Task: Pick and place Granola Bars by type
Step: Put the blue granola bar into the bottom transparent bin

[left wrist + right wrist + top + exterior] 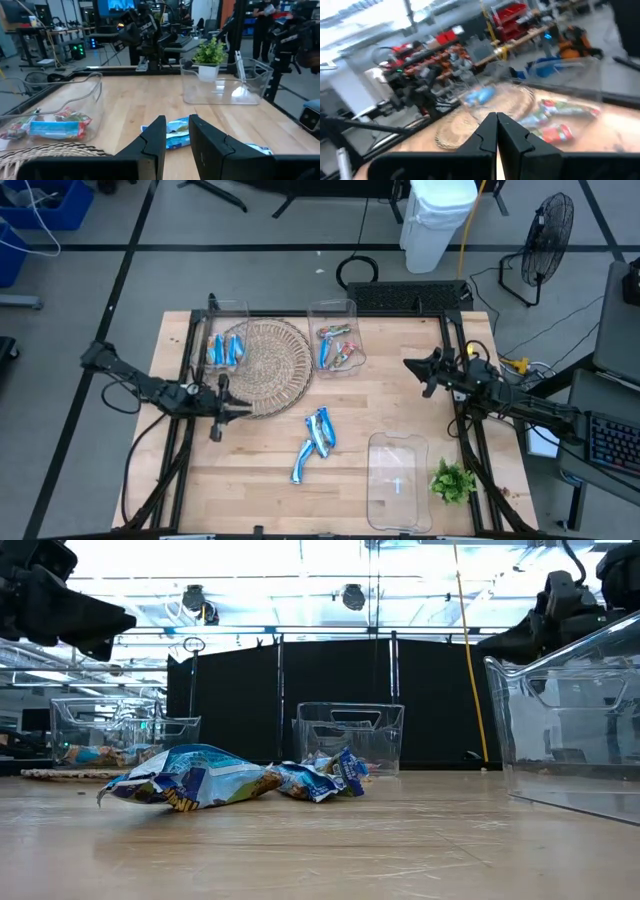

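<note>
Three granola bars in shiny blue wrappers (318, 430) lie loose on the wood near the table's middle; they also show in the low view as a heap of bars (200, 780). More blue bars (224, 348) lie in a clear bin at the far left. Mixed blue and reddish bars (338, 350) lie in a clear bin at the far middle. My left gripper (177, 135) hovers level over the table's left part beside the woven mat, open by a narrow gap, with nothing between its fingers. My right gripper (496, 127) hovers level at the right, shut and holding nothing.
A round woven mat (265, 365) lies flat between the two far bins. A clear bin with nothing in it (398, 480) stands near the front right, with a green leafy sprig (452, 480) beside it. Bare wood stretches across the near left.
</note>
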Controlling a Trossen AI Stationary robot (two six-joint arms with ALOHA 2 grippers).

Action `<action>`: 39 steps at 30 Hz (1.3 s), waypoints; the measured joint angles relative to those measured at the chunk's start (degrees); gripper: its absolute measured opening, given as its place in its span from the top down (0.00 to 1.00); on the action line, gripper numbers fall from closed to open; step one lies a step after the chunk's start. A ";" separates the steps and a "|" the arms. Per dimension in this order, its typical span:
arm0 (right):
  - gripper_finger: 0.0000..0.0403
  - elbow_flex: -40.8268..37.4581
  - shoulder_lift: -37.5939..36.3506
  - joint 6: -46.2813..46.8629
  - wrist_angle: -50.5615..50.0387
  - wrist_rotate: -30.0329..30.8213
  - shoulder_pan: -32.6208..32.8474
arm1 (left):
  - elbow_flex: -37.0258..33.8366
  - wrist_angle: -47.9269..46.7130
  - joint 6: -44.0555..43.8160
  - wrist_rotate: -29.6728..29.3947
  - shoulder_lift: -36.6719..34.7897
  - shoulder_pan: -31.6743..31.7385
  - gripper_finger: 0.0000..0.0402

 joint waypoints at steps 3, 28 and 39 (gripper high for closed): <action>1.00 0.00 0.03 -0.62 5.75 -1.90 0.22 | 0.00 -1.71 -0.09 0.00 -1.08 -0.15 0.78; 1.00 44.80 76.36 -26.69 9.22 -9.75 22.43 | 0.04 -2.43 -0.37 -0.44 -1.07 -0.15 0.78; 0.81 67.60 98.09 -24.91 -17.15 -3.84 27.02 | 0.04 -2.41 -0.37 -0.44 -1.06 -0.15 0.78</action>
